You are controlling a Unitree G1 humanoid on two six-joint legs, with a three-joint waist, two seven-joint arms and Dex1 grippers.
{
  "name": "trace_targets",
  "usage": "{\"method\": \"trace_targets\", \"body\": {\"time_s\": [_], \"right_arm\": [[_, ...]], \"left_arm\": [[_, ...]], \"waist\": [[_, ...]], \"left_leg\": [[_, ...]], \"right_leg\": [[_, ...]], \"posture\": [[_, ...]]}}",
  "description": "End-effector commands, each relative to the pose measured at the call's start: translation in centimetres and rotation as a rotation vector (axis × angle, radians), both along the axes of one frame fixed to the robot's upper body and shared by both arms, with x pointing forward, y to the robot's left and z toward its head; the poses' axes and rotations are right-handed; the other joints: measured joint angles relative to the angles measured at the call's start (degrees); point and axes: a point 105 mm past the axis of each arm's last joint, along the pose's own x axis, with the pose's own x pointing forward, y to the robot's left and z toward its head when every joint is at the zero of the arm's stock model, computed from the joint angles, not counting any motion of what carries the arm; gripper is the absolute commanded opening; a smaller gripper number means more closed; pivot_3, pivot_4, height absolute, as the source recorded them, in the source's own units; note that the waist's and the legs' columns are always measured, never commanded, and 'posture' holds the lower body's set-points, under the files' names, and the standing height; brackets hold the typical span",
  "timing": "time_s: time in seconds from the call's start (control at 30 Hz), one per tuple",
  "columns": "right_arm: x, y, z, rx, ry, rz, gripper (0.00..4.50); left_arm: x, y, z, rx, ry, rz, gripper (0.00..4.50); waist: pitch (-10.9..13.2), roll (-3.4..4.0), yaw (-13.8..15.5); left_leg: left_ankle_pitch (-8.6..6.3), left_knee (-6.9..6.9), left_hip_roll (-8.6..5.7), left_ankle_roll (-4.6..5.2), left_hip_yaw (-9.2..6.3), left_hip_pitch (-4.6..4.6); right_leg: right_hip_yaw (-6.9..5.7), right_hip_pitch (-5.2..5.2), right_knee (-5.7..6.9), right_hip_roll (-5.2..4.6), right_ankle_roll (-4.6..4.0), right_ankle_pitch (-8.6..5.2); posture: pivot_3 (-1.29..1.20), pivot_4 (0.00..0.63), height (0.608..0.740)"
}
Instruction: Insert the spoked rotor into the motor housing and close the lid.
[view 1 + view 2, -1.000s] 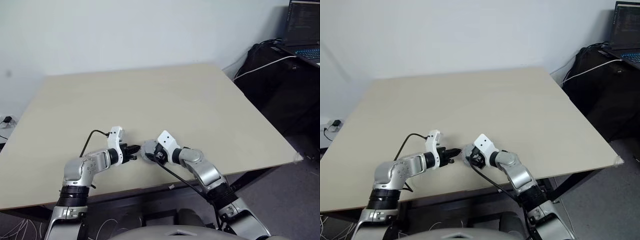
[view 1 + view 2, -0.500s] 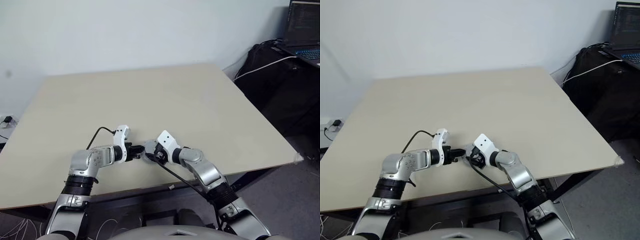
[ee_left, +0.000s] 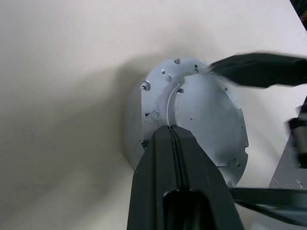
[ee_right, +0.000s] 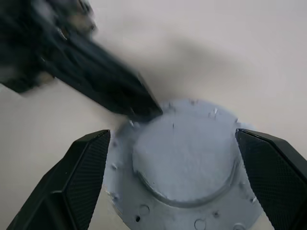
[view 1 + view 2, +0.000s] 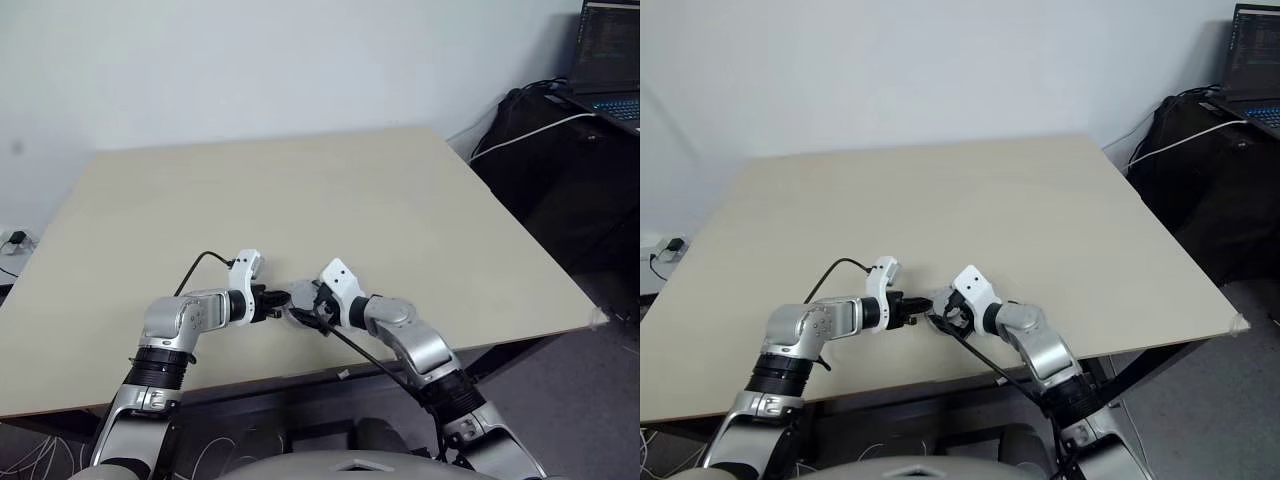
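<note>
The lid, a dull grey round disc with a smooth raised centre, lies on the table between both grippers. My left gripper is shut, and its closed tip rests on the lid's flange near the edge. My right gripper is open just above the lid, one finger on each side and neither touching it. In the head views the two grippers meet over the lid near the table's front edge. The spoked rotor and the motor housing are hidden.
The beige table stretches wide behind the grippers, and its front edge is close below them. Off its right side sit a black bag with a white cable and an open laptop.
My right gripper's fingers have spread wider off the lid and the hand has lifted a little. The left gripper's shut tip has closed the small gap and now touches the lid.
</note>
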Motion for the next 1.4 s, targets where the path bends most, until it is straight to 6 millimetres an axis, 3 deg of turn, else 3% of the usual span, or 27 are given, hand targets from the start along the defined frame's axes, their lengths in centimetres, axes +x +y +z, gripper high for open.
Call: {"method": "trace_targets", "body": {"time_s": [0.03, 0.17, 0.3, 0.67, 0.9, 1.4], "right_arm": [[0.3, -1.3, 3.5, 0.054, -0.105, -0.032, 4.47], [0.9, -4.2, 3.5, 0.038, -0.088, -0.158, 4.47], [0.6, -6.4, 1.6, 0.037, 0.057, -0.292, 4.47], [-0.7, -4.3, 0.9, 0.366, 0.580, -0.416, 4.47], [-0.1, -4.7, -0.4, 0.369, 0.679, -0.501, 4.47], [-0.8, -3.7, -1.6, 0.419, 0.857, -0.470, 4.47]], "left_arm": [[-0.6, -1.0, -0.5, -0.006, 0.030, -0.042, 0.00], [-0.7, -1.1, -0.5, -0.008, 0.030, -0.046, 0.00], [-0.6, -1.2, -0.6, -0.007, 0.027, -0.051, 0.00], [-0.7, -1.3, -0.7, -0.009, 0.027, -0.054, 0.00], [-0.9, -1.2, -0.6, -0.014, 0.027, -0.054, 0.00], [-0.9, -1.2, -0.5, -0.015, 0.023, -0.057, 0.00]], "waist": [[0.0, -0.01, 0.2], [0.0, -0.02, 0.4], [0.0, -0.02, 0.8], [0.0, 0.00, 1.3], [0.0, 0.05, 1.3], [-0.1, 0.12, 1.1]], "left_leg": [[-0.01, 0.00, 0.00, 0.00, 0.00, -0.01], [-0.02, 0.00, -0.01, 0.04, -0.01, -0.04], [-0.02, -0.02, 0.00, 0.06, -0.01, -0.07], [-0.03, -0.01, 0.01, 0.09, 0.02, -0.12], [-0.05, -0.04, -0.03, 0.12, 0.03, -0.12], [-0.04, -0.03, -0.02, 0.14, 0.06, -0.11]], "right_leg": [[-0.01, 0.00, -0.01, 0.00, 0.00, 0.00], [-0.02, 0.03, -0.13, -0.01, 0.05, 0.01], [-0.01, -0.01, -0.15, -0.01, 0.02, 0.02], [0.00, -0.06, -0.15, -0.01, -0.21, 0.18], [0.00, -0.07, -0.18, -0.02, -0.26, 0.20], [0.01, -0.07, -0.19, -0.01, -0.25, 0.20]], "posture": [[0.00, 0.000, 0.740], [0.00, 0.000, 0.740], [0.00, 0.000, 0.740], [0.00, 0.000, 0.740], [0.00, 0.000, 0.740], [0.00, 0.000, 0.740]]}}
